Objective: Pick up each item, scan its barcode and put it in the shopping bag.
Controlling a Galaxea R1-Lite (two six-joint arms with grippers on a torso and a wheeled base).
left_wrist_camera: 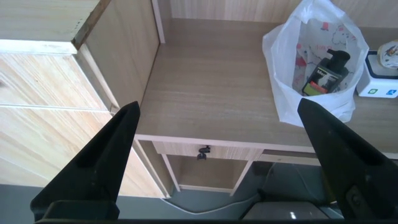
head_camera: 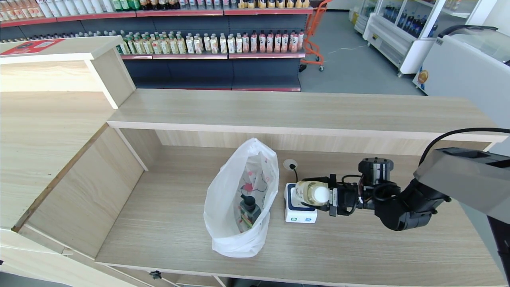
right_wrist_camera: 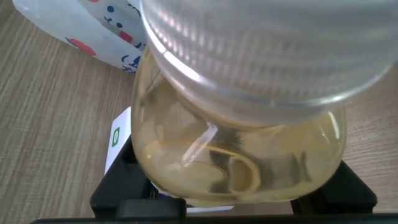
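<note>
While the right tool (head_camera: 306,193) is clamped on a clear bottle (head_camera: 311,193) of pale yellow drink, the bottle is held roughly upright right over the scanner (head_camera: 301,215), white cap up and tilted back toward the wrist. Can't really tell if the bottle is touching the scanner's blue top or just hanging above it. The scanner itself is a little white box sitting on the counter (head_camera: 159,223), with a black cable (head_camera: 295,173) running from it to a round hole near the back wall.

Just beside the scanner, on the robot's left, stands the shopping bag (head_camera: 223,199). It's white plastic, mouth open and facing up. Inside there's already a dark pump bottle (head_camera: 250,209) with a green label, standing more or less upright.

The left tool (left_wrist_camera: 217,106) is spread wide with nothing between its fingers, hanging out off the near edge of the counter, well apart from the bag and to the robot's left of it.

Behind the counter there are store shelves (head_camera: 215,44) packed with rows of drink bottles.
</note>
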